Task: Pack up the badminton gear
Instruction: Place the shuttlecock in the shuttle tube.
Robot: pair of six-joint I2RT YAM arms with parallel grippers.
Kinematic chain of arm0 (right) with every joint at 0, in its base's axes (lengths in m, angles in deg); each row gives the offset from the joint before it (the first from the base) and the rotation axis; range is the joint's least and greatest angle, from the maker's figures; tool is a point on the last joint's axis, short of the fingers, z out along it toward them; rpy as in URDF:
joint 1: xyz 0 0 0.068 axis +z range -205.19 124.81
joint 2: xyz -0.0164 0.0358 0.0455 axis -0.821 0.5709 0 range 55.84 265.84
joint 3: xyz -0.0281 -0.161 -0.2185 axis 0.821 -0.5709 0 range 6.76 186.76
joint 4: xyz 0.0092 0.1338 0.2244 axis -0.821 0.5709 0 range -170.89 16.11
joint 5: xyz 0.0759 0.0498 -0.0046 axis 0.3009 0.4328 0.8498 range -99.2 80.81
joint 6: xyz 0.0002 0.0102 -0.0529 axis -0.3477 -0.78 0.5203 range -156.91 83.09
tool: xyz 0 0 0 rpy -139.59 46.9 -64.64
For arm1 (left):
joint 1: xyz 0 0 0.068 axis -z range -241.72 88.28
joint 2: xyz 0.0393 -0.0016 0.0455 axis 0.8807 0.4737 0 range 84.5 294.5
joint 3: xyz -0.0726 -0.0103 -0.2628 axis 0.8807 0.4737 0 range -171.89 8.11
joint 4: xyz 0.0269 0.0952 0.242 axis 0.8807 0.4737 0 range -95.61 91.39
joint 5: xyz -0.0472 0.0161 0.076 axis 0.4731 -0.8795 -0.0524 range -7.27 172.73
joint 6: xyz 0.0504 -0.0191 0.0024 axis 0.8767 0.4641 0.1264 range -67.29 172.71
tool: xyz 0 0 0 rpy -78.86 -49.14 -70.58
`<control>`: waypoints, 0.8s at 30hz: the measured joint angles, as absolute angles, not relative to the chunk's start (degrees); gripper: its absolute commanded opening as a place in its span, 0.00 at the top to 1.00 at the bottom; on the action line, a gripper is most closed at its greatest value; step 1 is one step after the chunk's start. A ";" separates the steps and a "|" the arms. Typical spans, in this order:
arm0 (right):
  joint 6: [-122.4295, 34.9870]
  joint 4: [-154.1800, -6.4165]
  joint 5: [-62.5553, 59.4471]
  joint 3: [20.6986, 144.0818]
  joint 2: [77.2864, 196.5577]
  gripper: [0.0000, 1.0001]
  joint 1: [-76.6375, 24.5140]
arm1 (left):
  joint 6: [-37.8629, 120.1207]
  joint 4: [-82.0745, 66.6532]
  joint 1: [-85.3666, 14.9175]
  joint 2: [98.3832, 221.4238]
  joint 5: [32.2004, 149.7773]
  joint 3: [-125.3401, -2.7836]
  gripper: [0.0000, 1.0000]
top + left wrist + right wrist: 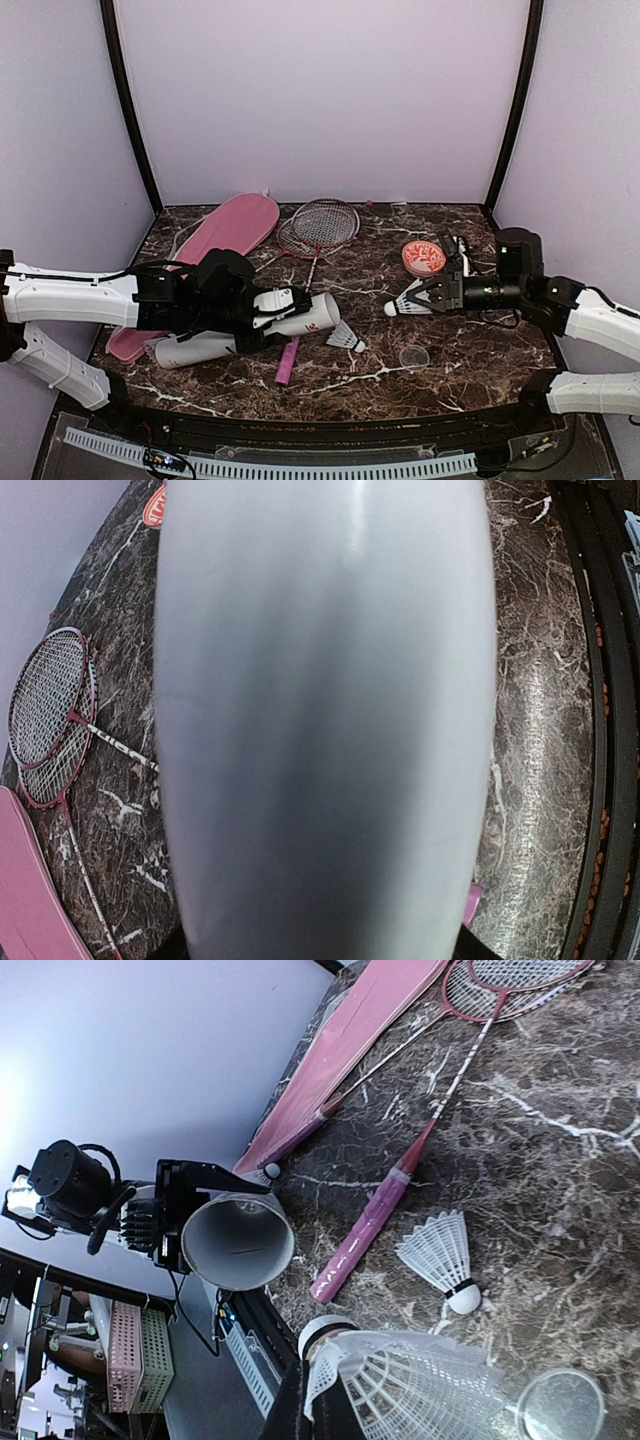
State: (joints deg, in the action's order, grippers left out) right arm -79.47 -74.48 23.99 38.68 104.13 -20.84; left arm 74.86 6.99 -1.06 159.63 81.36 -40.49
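Currently, tube [314,316] in grip of left tool [290,308], shuttlecock [403,304] in clamped right tool [425,292].

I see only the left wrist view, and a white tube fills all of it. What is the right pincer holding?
Observer: The right pincer is shut on a shuttlecock, with its cork end pointing toward the tube.
Operator: Is the tube open on that side?
Observer: Yes. The right wrist view looks into its open mouth.
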 measured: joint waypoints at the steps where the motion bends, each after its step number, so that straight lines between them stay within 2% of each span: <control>1: -79.67 -75.31 23.51 39.36 105.60 1.00 -19.05 | 74.86 6.99 -1.06 159.63 81.36 -40.49 0.44; 11: -82.29 -84.40 18.29 43.92 117.03 1.00 -5.08 | 74.88 6.99 -1.06 159.72 81.34 -40.49 0.44; 24: -83.74 -90.74 14.77 44.69 118.89 1.00 -1.76 | 75.04 7.32 -0.69 159.72 81.34 -40.49 0.44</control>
